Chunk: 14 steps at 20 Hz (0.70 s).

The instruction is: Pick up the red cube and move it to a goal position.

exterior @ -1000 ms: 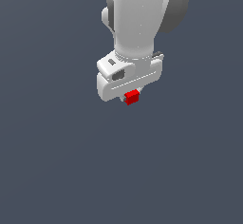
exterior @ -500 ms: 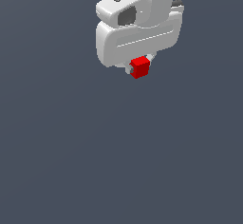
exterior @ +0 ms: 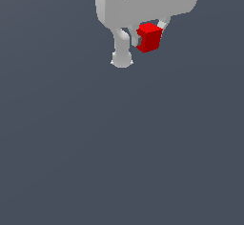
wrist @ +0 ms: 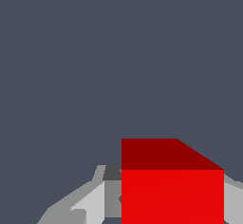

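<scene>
The red cube [exterior: 149,39] is held between the two white fingers of my gripper [exterior: 150,31], which is shut on it. The gripper body fills the top of the exterior view, and the cube hangs clear of the grey floor [exterior: 119,162]. In the wrist view the red cube [wrist: 172,190] sits between the fingers [wrist: 93,204], with only flat grey floor beyond it. One finger [exterior: 135,39] shows on the cube's side toward the exterior view's left, and the other is mostly hidden behind the cube.
A white rounded part [exterior: 121,52] hangs from the gripper body, beside the cube on the exterior view's left. Everything else in both views is plain dark grey floor.
The gripper with the red cube has moved up in the exterior view and toward its right, and looks much larger. The cube has stayed between the fingers.
</scene>
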Motion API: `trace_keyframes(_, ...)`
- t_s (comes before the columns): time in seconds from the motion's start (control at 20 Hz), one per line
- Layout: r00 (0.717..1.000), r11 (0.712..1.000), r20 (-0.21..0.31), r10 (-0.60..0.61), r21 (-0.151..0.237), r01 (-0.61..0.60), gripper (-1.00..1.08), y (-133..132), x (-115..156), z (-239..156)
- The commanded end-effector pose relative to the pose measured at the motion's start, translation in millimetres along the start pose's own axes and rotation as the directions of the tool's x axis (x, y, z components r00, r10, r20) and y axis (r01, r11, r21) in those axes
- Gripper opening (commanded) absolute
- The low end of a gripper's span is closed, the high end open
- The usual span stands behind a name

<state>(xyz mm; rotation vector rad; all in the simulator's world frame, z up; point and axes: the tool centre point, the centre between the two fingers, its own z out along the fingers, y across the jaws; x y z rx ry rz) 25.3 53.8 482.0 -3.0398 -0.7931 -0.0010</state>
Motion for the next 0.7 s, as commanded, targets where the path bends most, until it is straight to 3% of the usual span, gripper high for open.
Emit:
trace_keyframes(0.0, 1.0, 1.0, 0.001, 0.0, 0.0, 0.0, -1.0, -1.2, 0.9, -10.9)
trace_keyframes(0.65, 1.0, 1.0, 0.001, 0.0, 0.0, 0.0, -1.0, -2.8, 3.7, -30.0)
